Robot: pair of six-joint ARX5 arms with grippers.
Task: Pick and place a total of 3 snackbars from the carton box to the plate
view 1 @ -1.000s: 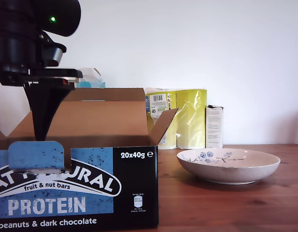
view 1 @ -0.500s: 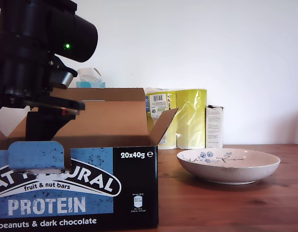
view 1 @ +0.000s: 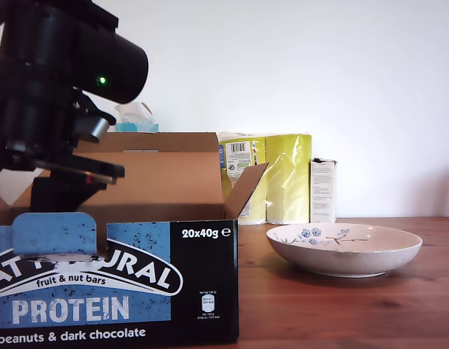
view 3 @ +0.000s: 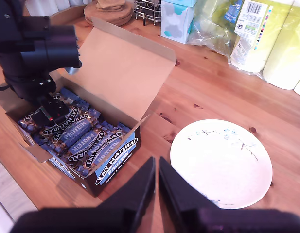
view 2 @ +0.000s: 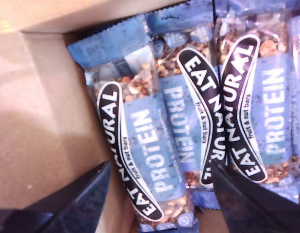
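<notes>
The carton box stands open at the exterior view's left, filled with several snackbars in blue and black wrappers, lying side by side. My first gripper is open just above the bars, one finger near the cardboard wall, the other over the middle bars. In the exterior view the first arm dips into the box and its fingers are hidden behind the front wall. The plate sits to the exterior view's right with nothing on it. My second gripper hangs shut high above the table, holding nothing.
Yellow plastic-wrapped packs and a narrow white carton stand against the wall behind the plate. A tissue box and a wire rack stand further back. The box flap stands up beside the first arm.
The first arm has sunk lower into the carton box and tilted, so its fingers, visible above the rim a second ago, are now behind the box wall.
</notes>
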